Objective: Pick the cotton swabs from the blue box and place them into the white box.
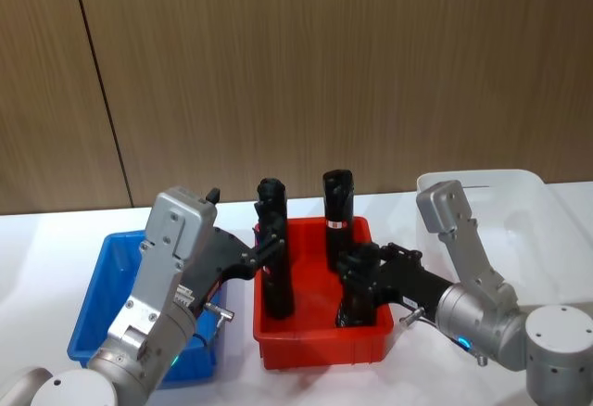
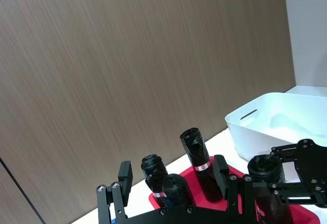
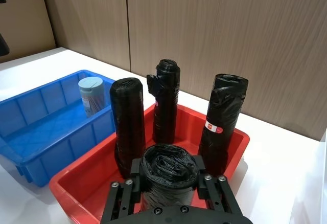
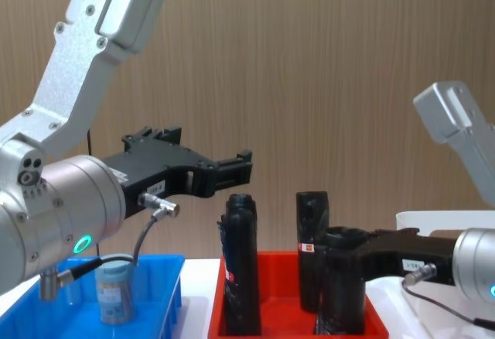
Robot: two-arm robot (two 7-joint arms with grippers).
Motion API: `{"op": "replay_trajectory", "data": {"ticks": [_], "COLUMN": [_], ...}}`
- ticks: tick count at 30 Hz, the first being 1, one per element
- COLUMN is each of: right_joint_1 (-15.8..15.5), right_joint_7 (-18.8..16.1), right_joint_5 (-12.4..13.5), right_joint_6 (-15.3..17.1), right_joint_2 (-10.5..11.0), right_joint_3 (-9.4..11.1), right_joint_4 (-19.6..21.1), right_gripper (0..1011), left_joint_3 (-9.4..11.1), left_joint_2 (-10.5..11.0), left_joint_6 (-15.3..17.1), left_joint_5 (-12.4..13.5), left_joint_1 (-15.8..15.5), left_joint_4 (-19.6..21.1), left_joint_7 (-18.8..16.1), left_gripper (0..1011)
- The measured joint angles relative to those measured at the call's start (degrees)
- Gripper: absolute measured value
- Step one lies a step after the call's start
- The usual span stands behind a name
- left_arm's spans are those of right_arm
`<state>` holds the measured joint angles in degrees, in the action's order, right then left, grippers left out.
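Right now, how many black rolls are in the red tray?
4 black rolls in the red tray: front left, back left, back right, and front right, between the right hand's fingers.

The left tool (image 2: 173,191) hangs with its fingers (image 2: 125,175) spread above a red tray (image 2: 235,172) holding upright black rolls (image 2: 196,160). The right tool (image 2: 276,183) is closing around another black roll (image 2: 265,165) in the tray. Beyond stands the white box (image 2: 265,116), on the table, before a wood-panelled wall (image 2: 127,70).
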<state>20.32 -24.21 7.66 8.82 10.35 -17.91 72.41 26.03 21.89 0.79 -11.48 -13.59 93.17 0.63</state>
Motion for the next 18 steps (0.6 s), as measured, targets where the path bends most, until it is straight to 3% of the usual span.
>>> {"op": "replay_trajectory", "data": {"ticks": [4,18], "right_joint_1": [0.08,-0.38], "right_joint_7": [0.27,1.76], "right_joint_5": [-0.02,1.31], "right_joint_6": [-0.01,0.39], "right_joint_2": [-0.03,0.36], "right_joint_3": [-0.03,0.30], "right_joint_4": [0.02,4.33], "right_gripper": [544,461], "left_joint_3": [0.00,0.00], "left_joint_2": [0.00,0.00], "left_joint_6": [0.00,0.00], "left_joint_5": [0.00,0.00], "left_joint_1": [0.00,0.00], "left_joint_4": [0.00,0.00], "left_joint_7": [0.00,0.00], "left_gripper": [1004,1004]}}
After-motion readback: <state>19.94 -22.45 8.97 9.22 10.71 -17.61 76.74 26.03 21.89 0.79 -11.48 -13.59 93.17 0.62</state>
